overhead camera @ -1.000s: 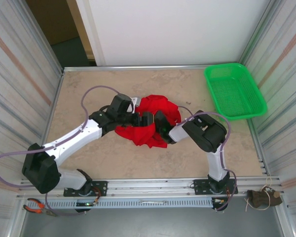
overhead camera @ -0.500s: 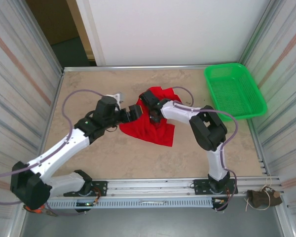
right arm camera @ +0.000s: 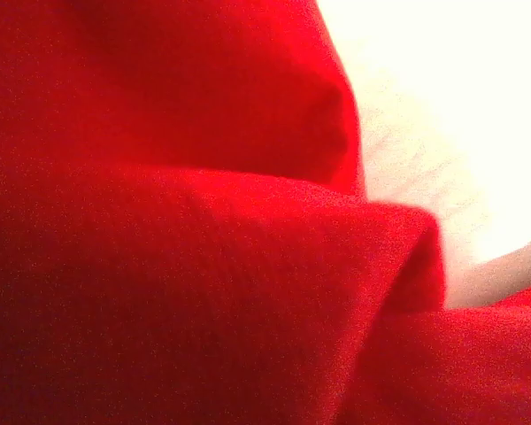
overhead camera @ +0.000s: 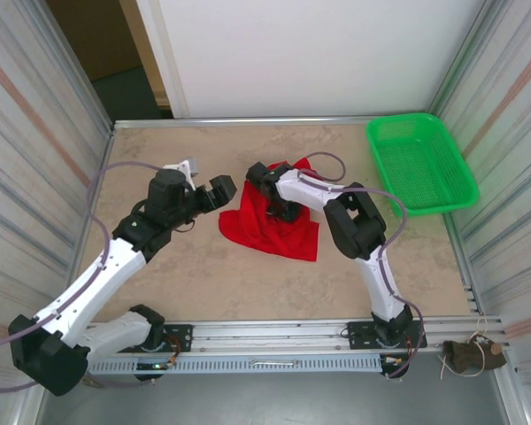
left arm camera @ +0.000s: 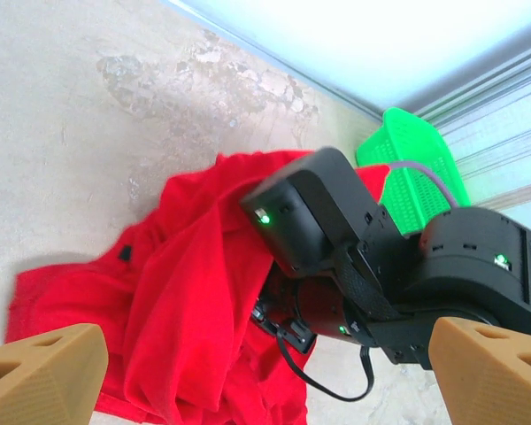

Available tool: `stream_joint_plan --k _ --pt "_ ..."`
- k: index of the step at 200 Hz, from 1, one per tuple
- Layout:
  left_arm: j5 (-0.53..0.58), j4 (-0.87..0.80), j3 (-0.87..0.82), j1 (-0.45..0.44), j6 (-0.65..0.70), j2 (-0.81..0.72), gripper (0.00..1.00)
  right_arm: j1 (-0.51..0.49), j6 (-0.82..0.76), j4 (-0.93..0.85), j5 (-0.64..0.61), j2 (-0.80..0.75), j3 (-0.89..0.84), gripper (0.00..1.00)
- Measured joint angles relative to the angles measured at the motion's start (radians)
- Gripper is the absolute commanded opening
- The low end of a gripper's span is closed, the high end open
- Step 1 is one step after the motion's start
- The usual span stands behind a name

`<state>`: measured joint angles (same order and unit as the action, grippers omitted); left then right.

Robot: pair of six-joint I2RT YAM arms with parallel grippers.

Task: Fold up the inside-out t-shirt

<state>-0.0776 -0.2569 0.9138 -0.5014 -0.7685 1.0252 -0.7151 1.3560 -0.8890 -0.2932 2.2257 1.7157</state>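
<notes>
The right hand (overhead camera: 276, 205) clamps a raised fold of the inside-out t-shirt (overhead camera: 270, 232), nearer the table's (overhead camera: 203, 274) far edge, probably to spread it. The left hand (overhead camera: 221, 189) hovers just beside it, fingers apart.

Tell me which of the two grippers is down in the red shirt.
The right gripper: it is shut and sunk among the folds of the red shirt. The left gripper hangs open beside the shirt's left edge.

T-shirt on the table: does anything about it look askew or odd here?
Yes. The red t-shirt lies in a rumpled heap mid-table, with folds overlapping rather than flat. The right gripper is shut and sunk into its upper folds; whether it pinches cloth is unclear. The left gripper hangs open beside it.
</notes>
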Motion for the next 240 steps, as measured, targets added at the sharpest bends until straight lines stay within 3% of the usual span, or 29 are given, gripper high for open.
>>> stream_joint_plan --k 27,66,100,140,184,240 --pt "-0.03 0.0 0.0 0.045 0.0 -0.021 0.95 0.007 -0.07 0.063 0.026 -0.041 -0.058 0.0" --pt "-0.102 -0.02 0.003 0.116 0.001 -0.016 0.95 0.006 -0.328 0.121 0.056 -0.136 -0.132 0.0" --pt "-0.18 -0.027 0.021 0.112 0.009 0.037 0.95 0.009 -0.537 0.082 0.085 -0.303 -0.101 0.0" --pt "-0.211 0.047 0.027 0.018 0.012 0.104 0.97 0.015 -0.665 0.034 0.109 -0.453 -0.014 0.0" --pt "-0.213 0.156 0.094 -0.09 0.028 0.234 0.99 0.015 -0.731 -0.026 0.126 -0.476 0.013 0.0" --pt "-0.043 0.287 -0.032 -0.284 0.068 0.117 0.99 0.03 -0.759 -0.058 0.141 -0.476 0.011 0.0"
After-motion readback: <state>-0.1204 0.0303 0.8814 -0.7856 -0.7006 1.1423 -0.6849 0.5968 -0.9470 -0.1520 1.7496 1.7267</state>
